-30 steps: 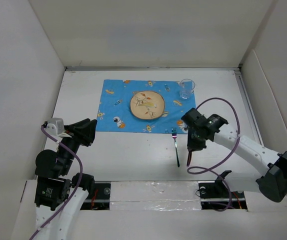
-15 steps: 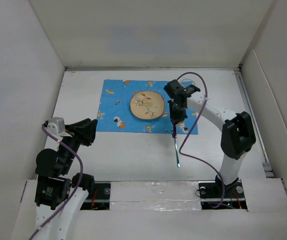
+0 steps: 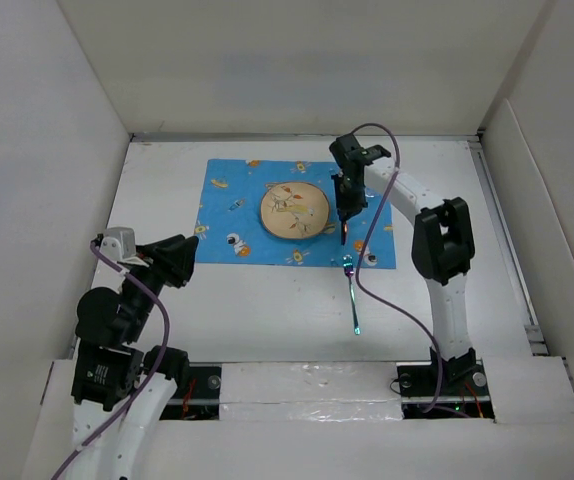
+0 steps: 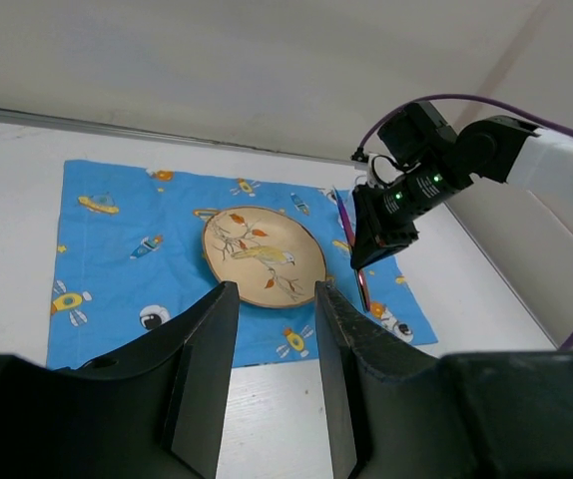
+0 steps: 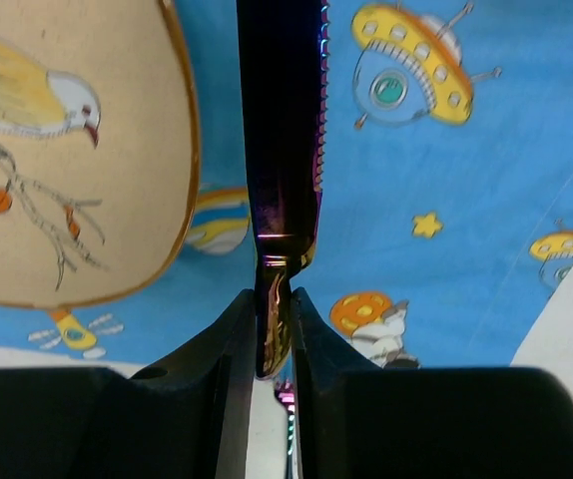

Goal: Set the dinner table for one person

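Observation:
The white dinner table (image 3: pixel 257 305) holds a blue cartoon-print placemat (image 3: pixel 229 212) with a tan bird-print plate (image 3: pixel 294 210) on it. My right gripper (image 3: pixel 345 212) is shut on an iridescent purple serrated knife (image 5: pixel 282 120) and holds it over the placemat, just right of the plate (image 5: pixel 57 150). The knife also shows in the left wrist view (image 4: pixel 363 289). A matching fork (image 3: pixel 352 297) lies on the table below the placemat's right corner. My left gripper (image 3: pixel 177 262) is open and empty at the left, its fingers (image 4: pixel 207 369) pointing toward the plate (image 4: pixel 262 256).
Upright white panels (image 3: pixel 47 150) border the table on the left, back and right. The right arm (image 3: pixel 407 195) stretches across the placemat's right end and hides what lies under it. Purple cables loop beside both arms.
My right arm has swung from the near right, beside the fork, up and left over the placemat with the knife, stopping beside the plate. The left arm has barely moved.

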Motion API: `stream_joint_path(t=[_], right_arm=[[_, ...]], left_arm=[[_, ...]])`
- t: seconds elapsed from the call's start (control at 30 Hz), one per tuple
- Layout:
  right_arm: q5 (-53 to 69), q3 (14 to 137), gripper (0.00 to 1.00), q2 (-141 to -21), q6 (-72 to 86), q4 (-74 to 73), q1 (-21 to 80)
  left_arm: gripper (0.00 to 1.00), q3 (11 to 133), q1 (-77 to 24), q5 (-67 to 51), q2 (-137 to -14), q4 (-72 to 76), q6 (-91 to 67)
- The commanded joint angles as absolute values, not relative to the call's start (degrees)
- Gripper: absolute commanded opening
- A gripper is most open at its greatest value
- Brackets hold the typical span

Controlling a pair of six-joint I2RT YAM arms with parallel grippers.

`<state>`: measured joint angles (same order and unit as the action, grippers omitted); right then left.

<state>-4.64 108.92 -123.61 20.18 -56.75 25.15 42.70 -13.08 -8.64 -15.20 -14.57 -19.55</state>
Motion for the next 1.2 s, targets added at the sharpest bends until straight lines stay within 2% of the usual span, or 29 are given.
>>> stream_joint_path(t=[0.0,0.43,0.47,0.5,0.53,0.63,0.8,0.97,1.0,1.13,1.17], right_arm=[[-3.9,114.1,0.0,-125.4,17.5,-58.2,23.6],[-4.7,115.7,0.0,-131.0,17.1,-56.3,22.0],[-5.1,115.3,0.09,-131.1,17.2,-55.6,22.0],[-5.2,115.3,0.09,-131.1,17.2,-55.6,22.0],[-5.2,115.3,0.18,-131.1,17.3,-55.4,22.0],[-5.0,116.0,0.27,-131.2,17.5,-55.3,22.0],[-6.2,117.0,0.3,-128.8,17.3,-56.0,22.0],[-6.3,112.0,0.36,-119.1,16.9,-54.6,22.5],[-6.7,110.0,0.36,-116.7,17.1,-53.9,22.5],[-3.9,91.0,0.0,-101.0,21.2,-45.4,24.9],[-3.3,82.5,0.0,-94.2,22.0,-44.1,25.7]], left_arm=[[0.33,43.1,-13.4,-9.7,-16.2,-12.8,-18.8],[0.33,43.1,-13.4,-10.1,-17.6,-12.6,-18.8],[0.33,43.1,-13.4,-10.3,-17.5,-12.7,-18.8],[0.33,43.1,-13.4,-10.3,-17.5,-12.7,-18.8],[0.33,43.1,-13.4,-10.2,-17.5,-12.6,-18.8],[0.33,43.0,-13.4,-10.3,-17.5,-12.6,-18.8],[0.33,43.0,-13.4,-10.3,-17.3,-12.7,-18.8],[0.33,43.0,-13.4,-10.1,-17.2,-12.7,-18.8],[0.33,43.0,-13.4,-10.0,-17.1,-12.7,-18.8],[0.33,42.9,-13.4,-9.7,-17.0,-12.7,-18.8],[0.33,42.9,-13.4,-9.8,-16.9,-12.7,-18.8]])
